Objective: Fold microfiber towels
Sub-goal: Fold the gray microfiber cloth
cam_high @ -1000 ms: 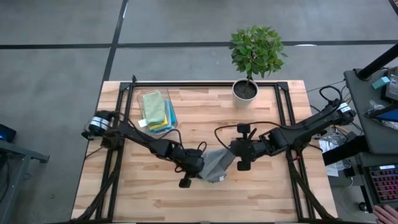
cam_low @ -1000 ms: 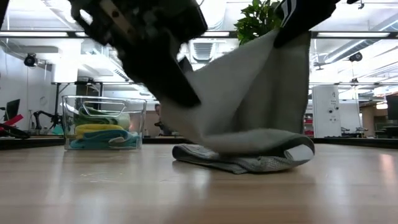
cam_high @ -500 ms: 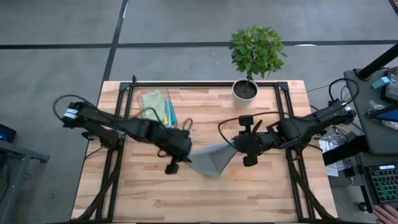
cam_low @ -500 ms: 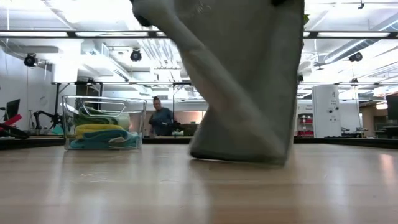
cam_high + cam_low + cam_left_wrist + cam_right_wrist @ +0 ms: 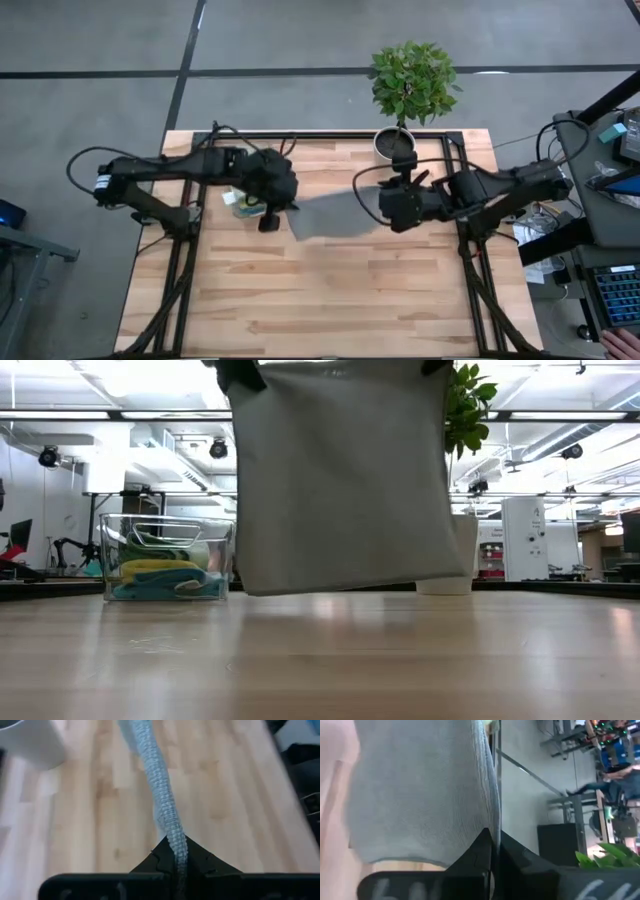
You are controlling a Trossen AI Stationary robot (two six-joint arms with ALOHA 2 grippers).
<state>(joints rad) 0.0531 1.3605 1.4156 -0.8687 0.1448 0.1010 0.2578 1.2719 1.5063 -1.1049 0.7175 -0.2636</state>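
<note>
A: Grey towel (image 5: 328, 213): where does it sit relative to the bin (image 5: 224, 165)?

B: It hangs stretched flat in the air just beside the bin, lower edge clear of the table (image 5: 330, 300), as the low view (image 5: 345, 480) confirms.

A: What holds it?

B: Left gripper (image 5: 283, 205), next to the bin, is clamped tight on one top corner; right gripper (image 5: 382, 205), farther from the bin and near the plant pot (image 5: 395, 145), is pinched tight on the other. Each wrist view shows cloth (image 5: 167, 820) nipped between closed fingers (image 5: 480, 850).

A: And the other towels?

B: Yellow towel (image 5: 160, 569) and teal towel (image 5: 150, 588) lie stacked inside the bin.
</note>
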